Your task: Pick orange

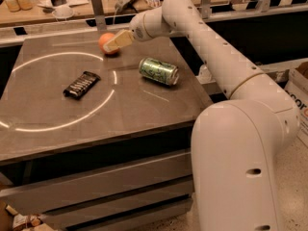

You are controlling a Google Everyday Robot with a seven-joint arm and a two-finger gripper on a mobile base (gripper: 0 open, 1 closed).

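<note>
Orange [104, 38]: resting on the grey surface [144, 109] near its far edge, just outside the top of a bright ring [29, 126] traced across the top. Right and front side partly covered by the end effector.

End effector [115, 41]: beige, at the tip of the white arm [211, 47], reaching in from the right and angled down and left onto the fruit. Overlapping the orange in this view; true contact or mere overlap not resolvable. Open or closed: cannot tell.

Green can [159, 71]: lying on its side, right of the orange and nearer the front, apart from it, just outside the ring's right edge.

Black ridged bar [82, 84]: lying flat inside the ring, left of the can, well apart from both can and orange.

Robot body [240, 167]: large, white, standing at the right front corner of the surface.

Under the top: flat drawer-like fronts [96, 182]. Behind the far edge: wooden counter [72, 13] carrying small clutter, too indistinct to name.
</note>
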